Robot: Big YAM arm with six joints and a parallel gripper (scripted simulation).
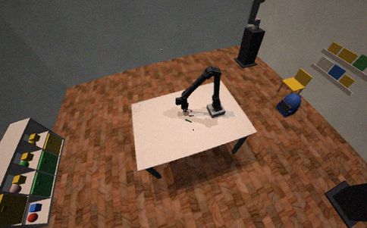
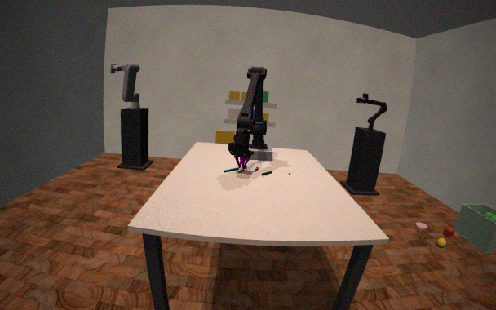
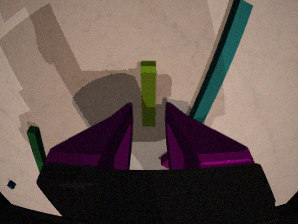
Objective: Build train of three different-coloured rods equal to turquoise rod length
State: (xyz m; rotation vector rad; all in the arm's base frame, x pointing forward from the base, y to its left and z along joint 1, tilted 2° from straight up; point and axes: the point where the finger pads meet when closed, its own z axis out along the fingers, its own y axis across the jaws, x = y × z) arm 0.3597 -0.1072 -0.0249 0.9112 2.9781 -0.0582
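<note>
In the top view, the black arm (image 1: 197,82) (image 2: 247,102) reaches over the pale worktop (image 1: 162,140) (image 2: 253,208) (image 3: 175,30), its pincer (image 1: 185,110) (image 2: 243,167) (image 3: 149,110) low above the surface. A green rod (image 1: 188,121) (image 2: 267,173) (image 3: 36,145) lies near it, with a tiny blue rod (image 1: 193,130) (image 2: 290,174) (image 3: 11,184) farther off. An orange rod (image 1: 191,116) (image 2: 256,169) lies between the green rod and the pincer.

In the exterior view, the purple fingers point down beside a lime rod (image 2: 241,170) (image 3: 148,95). The turquoise rod (image 2: 231,170) (image 3: 222,60) lies flat to the picture's left of it, while the orange, green and blue rods are spread out to the right. (Whether the fingers touch the worktop, I cannot tell from here.)

In the wrist view, the pincer is partly open, a modest gap between its tips, and it has hold of nothing. The lime rod shows in line with that gap, with bare worktop visible on both sides of it. The turquoise rod slants away beyond the right-hand finger, which hides its near end. A small pinkish piece (image 3: 164,160) peeps out by that same finger (mostly hidden). No three rods form a train.
</note>
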